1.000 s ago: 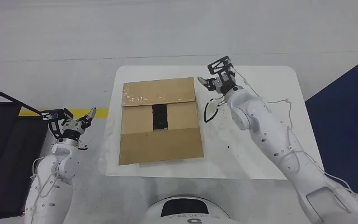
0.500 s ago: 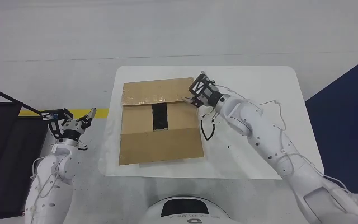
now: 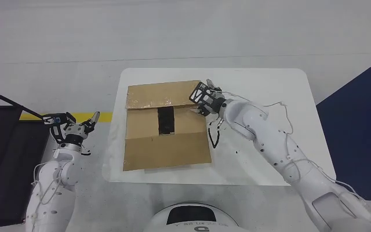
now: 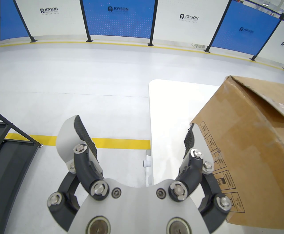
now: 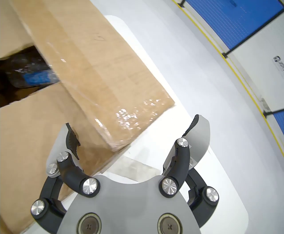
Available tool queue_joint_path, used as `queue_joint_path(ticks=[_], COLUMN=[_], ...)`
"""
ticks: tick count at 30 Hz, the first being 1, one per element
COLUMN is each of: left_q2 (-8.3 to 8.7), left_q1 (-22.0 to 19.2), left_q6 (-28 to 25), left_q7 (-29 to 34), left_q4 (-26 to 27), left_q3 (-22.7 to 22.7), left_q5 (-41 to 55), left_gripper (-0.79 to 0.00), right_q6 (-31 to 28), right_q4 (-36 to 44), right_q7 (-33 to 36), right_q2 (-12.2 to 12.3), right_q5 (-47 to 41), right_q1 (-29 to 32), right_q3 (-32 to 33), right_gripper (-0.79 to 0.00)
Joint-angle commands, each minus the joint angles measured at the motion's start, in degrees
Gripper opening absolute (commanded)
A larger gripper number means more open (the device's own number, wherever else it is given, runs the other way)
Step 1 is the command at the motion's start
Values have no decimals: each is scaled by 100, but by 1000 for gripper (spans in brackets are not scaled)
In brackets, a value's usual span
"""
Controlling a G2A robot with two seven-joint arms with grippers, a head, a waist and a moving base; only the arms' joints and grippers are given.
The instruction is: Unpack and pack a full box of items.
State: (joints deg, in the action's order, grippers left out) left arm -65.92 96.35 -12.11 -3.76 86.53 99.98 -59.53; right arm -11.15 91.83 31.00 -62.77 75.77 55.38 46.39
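Observation:
A brown cardboard box (image 3: 165, 124) sits on the white table (image 3: 266, 98), its flaps mostly folded over with a dark slot (image 3: 166, 120) in the middle. Through that slot something dark and blue (image 5: 31, 73) shows inside. My right gripper (image 3: 201, 97) is open at the box's far right corner, its fingers either side of the taped flap's corner (image 5: 133, 124). My left gripper (image 3: 74, 122) hangs open off the table's left side, with nothing between its fingers (image 4: 85, 135); the box's side (image 4: 239, 141) is beside it.
The table's right half (image 3: 272, 127) is bare white surface. A dark rack (image 4: 15, 159) stands on the floor to the left, by a yellow floor line (image 4: 119, 143). Blue and white panels (image 4: 119, 17) fence the room behind.
My right gripper has moved left from beyond the box's far right corner onto that corner. The left arm has kept still.

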Motion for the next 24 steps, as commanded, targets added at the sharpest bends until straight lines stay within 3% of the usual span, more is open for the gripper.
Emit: queue_joint_path(ticks=[1,5,10,17,24], left_q2=[0,0,0,0,0], left_q1=[0,0,0,0,0], left_q6=[0,0,0,0,0], left_q7=[0,0,0,0,0], left_q4=[0,0,0,0,0], left_q3=[0,0,0,0,0], left_q5=[0,0,0,0,0], left_gripper=[0,0,0,0,0], right_q6=[384,1982,2565,2543,1881], right_q4=[19,-71,-240,-1246,-3036], right_q7=[113,523,516,582,934], right_q2=[-58,-212,-426,-769,-1332], right_q5=[108,580,150,-736,-1816], right_q1=[-61,-185,-497,-1374,-2419], right_q3=[-52,-55,-37,-105,-737], right_gripper=[0,0,0,0,0])
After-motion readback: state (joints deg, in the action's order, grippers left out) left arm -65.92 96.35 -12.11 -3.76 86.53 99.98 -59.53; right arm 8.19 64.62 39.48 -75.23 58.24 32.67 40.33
